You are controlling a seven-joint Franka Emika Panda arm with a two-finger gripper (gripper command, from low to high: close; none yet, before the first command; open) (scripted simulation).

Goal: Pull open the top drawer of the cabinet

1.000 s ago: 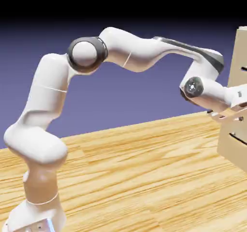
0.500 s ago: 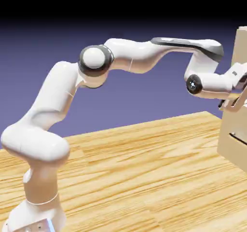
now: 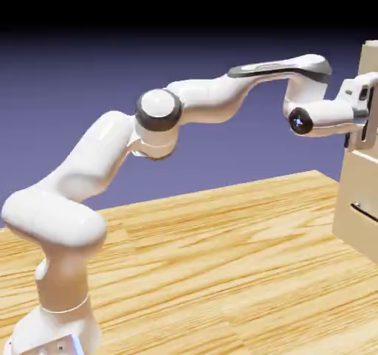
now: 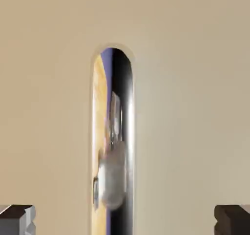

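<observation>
The pale beige cabinet [image 3: 360, 191] stands at the exterior view's right edge, partly cut off. My gripper [image 3: 367, 127] is up against the top drawer [image 3: 368, 62], at the height of its handle, which the hand hides there. In the hand view the drawer's flat front [image 4: 195, 82] fills the picture. Its shiny dark bar handle [image 4: 117, 141] runs down the middle. The gripper [image 4: 125, 220] is open, with one fingertip [image 4: 17, 218] far left of the bar and the other fingertip [image 4: 232, 218] far right. Neither touches the bar.
The lower drawer's dark handle [image 3: 363, 212] shows below my hand. The wooden table [image 3: 221, 272] stretches from the robot's base to the cabinet's foot. The arm's elbow [image 3: 157, 114] hangs high above the table.
The hand has risen from about the middle of the cabinet front to the top drawer's handle. The arm has stretched out farther to the right.
</observation>
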